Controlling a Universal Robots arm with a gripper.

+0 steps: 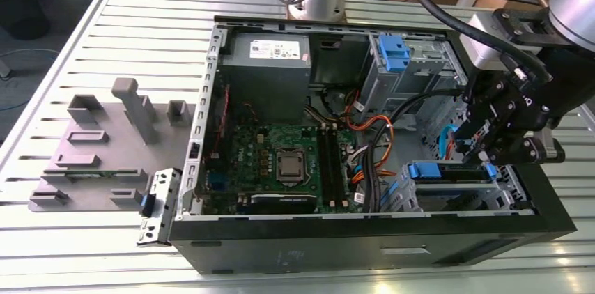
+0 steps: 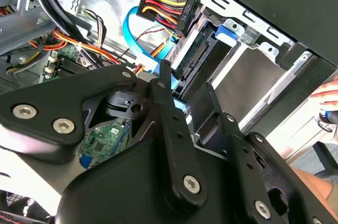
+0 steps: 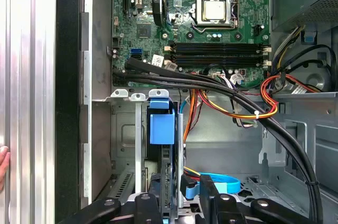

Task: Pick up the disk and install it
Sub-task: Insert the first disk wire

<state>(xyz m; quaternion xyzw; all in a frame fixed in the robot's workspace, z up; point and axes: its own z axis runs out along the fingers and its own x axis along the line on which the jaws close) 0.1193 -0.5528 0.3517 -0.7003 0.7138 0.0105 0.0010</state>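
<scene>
The disk (image 1: pixel 437 171) sits in the low drive bay at the case's corner on the exterior view's right, its blue end tab facing the motherboard. In the first wrist view the disk (image 3: pixel 161 126) stands edge-on in its slot, blue tab uppermost. My gripper (image 1: pixel 483 158) hangs right over that bay. Its black fingers (image 3: pixel 207 192) straddle the disk's rear end, and a gap shows between one finger and the disk. In the second wrist view the gripper (image 2: pixel 185 94) flanks the disk's connector end (image 2: pixel 198 55) and its blue rail. The gripper looks open.
The open computer case (image 1: pixel 372 238) lies on a slatted metal table. Inside are the motherboard (image 1: pixel 279 161), a grey power supply (image 1: pixel 269 50), a taller blue-tabbed drive cage (image 1: pixel 395 53) and cable bundles (image 3: pixel 232 97). A grey fixture (image 1: pixel 102 155) stands beside the case. A person's hand (image 2: pixel 327 94) is near the case.
</scene>
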